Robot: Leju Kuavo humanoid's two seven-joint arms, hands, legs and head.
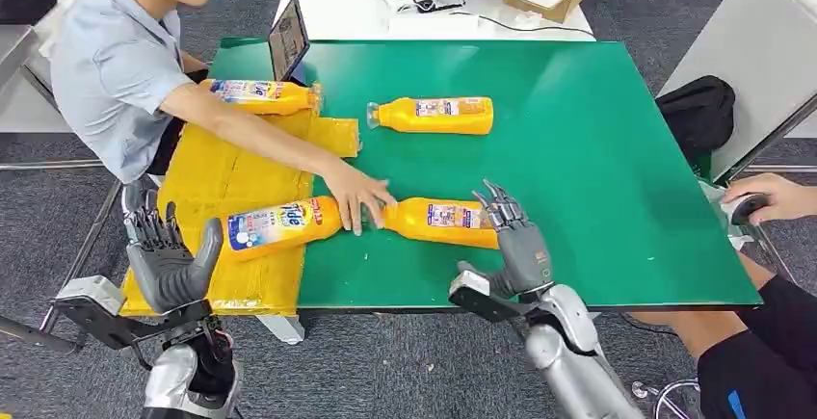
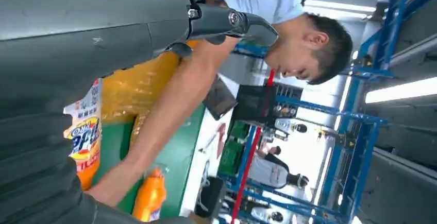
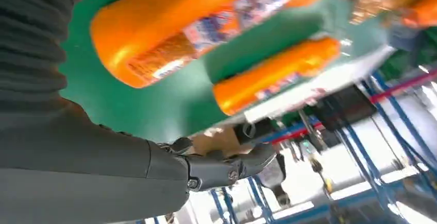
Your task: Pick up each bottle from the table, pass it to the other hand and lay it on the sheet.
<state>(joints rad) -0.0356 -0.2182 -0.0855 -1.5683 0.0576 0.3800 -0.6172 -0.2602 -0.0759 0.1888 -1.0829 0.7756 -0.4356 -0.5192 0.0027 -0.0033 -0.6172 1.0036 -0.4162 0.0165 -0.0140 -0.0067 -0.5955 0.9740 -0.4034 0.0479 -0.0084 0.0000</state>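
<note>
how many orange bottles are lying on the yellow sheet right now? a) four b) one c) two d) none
c: two orange bottles lie on the yellow sheet, while two more lie on the bare green table.

Bright, even light across the head view, and the green table [image 1: 578, 149] reads flat and clean, shadows soft and short under the bottles. Sharp focus here, with slight bending toward the corners. Over to the left wrist view: strong backlight, ceiling light strips [image 2: 402, 87] blown out at 3 o'clock, the robot's left hand [image 2: 62, 44] close and soft, in shade. Right wrist view now: heavy motion blur, the nearest bottle [image 3: 206, 23] smeared with a glossy highlight along it, white glare washing out 4 to 5 o'clock.
</note>
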